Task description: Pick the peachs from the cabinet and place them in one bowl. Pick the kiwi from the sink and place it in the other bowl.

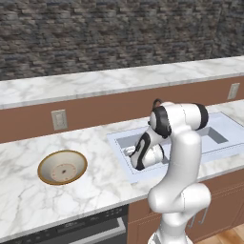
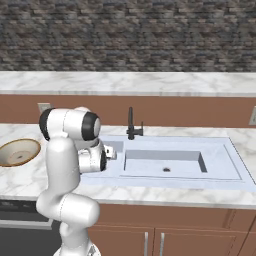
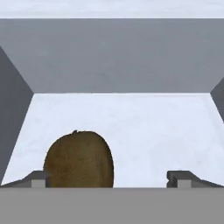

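Note:
A brown fuzzy kiwi (image 3: 78, 159) lies on the pale floor of the sink (image 2: 227, 167). My gripper (image 3: 110, 179) is down inside the basin at its left end, open. The kiwi sits between the fingers, close against the left fingertip (image 3: 38, 178) and well apart from the right one. From the base views the hand (image 1: 127, 152) (image 2: 111, 153) dips into the sink (image 1: 224, 148), with the arm hiding the kiwi. The other bowl (image 1: 62, 167) (image 2: 17, 151), shallow with an orange-brown rim, stands on the counter left of the sink. The peachs, the cabinet and the one bowl are out of view.
A dark faucet (image 2: 131, 125) rises at the back rim of the sink. The basin's grey walls (image 3: 113, 54) close in around the hand. A wall outlet (image 1: 59, 119) sits on the brown backsplash. A dishwasher front (image 1: 81, 231) is below the counter.

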Tool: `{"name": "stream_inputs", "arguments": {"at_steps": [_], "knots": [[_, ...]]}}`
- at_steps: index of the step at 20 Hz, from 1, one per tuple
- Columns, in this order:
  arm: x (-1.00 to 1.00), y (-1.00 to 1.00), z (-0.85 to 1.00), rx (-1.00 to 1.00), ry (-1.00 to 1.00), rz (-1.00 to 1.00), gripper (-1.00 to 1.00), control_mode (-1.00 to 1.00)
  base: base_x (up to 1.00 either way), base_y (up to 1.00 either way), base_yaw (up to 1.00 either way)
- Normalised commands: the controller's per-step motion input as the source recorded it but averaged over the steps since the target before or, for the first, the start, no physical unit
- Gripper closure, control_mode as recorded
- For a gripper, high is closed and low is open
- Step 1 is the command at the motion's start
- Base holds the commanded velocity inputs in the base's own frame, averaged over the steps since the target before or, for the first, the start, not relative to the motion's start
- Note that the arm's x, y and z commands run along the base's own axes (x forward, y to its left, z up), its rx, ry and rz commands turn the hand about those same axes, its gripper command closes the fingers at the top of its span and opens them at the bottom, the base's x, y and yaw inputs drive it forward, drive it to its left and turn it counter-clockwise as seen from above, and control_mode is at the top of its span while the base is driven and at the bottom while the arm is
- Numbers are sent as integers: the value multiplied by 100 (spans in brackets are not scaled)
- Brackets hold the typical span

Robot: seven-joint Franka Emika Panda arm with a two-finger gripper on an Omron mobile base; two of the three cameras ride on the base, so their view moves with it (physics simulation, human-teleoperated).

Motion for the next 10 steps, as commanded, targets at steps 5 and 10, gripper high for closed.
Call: {"name": "stream_inputs", "arguments": {"at_steps": [5, 10], "knots": [[-5, 37, -87, 1, 3, 0, 100, -100, 0, 0, 0], [-6, 17, -39, 1, -1, 0, 100, -100, 0, 0, 0]]}}
